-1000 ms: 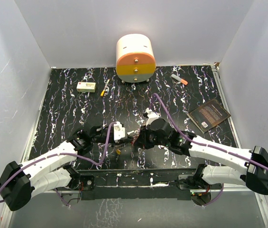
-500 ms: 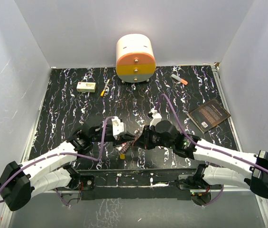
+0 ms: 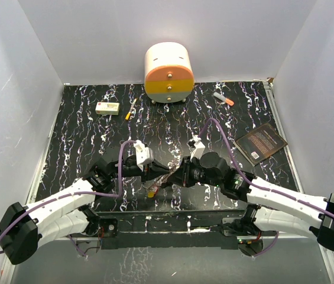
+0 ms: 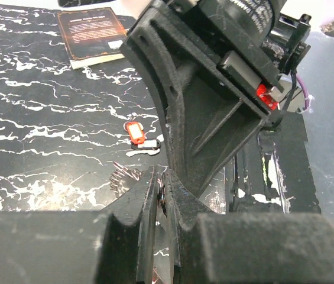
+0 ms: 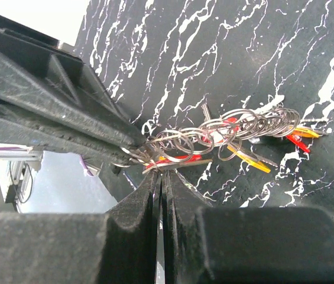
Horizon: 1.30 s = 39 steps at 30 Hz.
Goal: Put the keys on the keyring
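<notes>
My left gripper (image 3: 161,171) and right gripper (image 3: 176,177) meet tip to tip above the near middle of the mat. A bunch of silver wire rings, the keyring (image 5: 214,127), hangs between them with red (image 5: 297,142) and yellow (image 5: 249,158) headed keys on it. It shows in the top view as a silvery bunch with a yellow and red end (image 3: 152,191). My left gripper (image 4: 162,188) is shut on a thin metal ring edge. My right gripper (image 5: 162,173) is shut on a flat red-headed key (image 5: 181,160). A loose red-headed key (image 4: 137,133) lies on the mat.
A round white, orange and yellow drawer box (image 3: 168,73) stands at the back. A white block (image 3: 107,107) and a small yellow stick (image 3: 129,113) lie back left. An orange-tipped marker (image 3: 223,99) and a dark book (image 3: 260,142) lie to the right.
Both wrists have risen and drawn apart, the left one back and the right one to the right. The fingertips stay together and the key bunch still hangs below them.
</notes>
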### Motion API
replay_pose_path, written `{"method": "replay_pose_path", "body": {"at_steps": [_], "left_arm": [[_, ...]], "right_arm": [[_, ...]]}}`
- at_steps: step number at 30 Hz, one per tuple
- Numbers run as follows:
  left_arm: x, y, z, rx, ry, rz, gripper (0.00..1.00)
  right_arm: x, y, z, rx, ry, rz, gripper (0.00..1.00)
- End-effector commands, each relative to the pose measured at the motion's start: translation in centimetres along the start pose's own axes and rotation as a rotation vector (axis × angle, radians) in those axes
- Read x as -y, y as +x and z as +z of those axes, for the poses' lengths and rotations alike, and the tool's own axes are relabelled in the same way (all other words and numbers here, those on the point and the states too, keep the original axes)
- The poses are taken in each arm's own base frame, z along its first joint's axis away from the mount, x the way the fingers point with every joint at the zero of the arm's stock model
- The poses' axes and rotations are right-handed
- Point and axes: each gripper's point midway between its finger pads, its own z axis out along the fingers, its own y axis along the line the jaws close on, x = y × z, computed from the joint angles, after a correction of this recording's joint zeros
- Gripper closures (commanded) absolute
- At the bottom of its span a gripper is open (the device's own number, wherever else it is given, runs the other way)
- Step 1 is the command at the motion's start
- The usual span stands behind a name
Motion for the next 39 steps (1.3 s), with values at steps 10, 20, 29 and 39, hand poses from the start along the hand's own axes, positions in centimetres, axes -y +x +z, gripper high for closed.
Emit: {"method": "replay_pose_path", "body": {"at_steps": [10, 20, 29, 39], "left_arm": [[-1.0, -3.0, -0.7, 0.147, -0.085, -0.096, 1.0], [-0.5, -3.7, -0.9, 0.199, -0.073, -0.184, 1.0], [1.3, -4.4, -0.8, 0.241, 0.021, -0.329, 1.0], [1.7, -7.5, -1.2, 0.337, 0.052, -0.368, 1.0]], "right_arm": [[-2.2, -1.8, -1.6, 0.076, -0.102, -0.087, 0.8], [-2.8, -5.2, -4.9, 0.229, -0.08, -0.294, 0.74], [-5.3, -6.0, -5.8, 0.297, -0.215, -0.483, 0.69], [-7.4, -6.1, -6.4, 0.292, -0.311, -0.607, 0.68]]}}
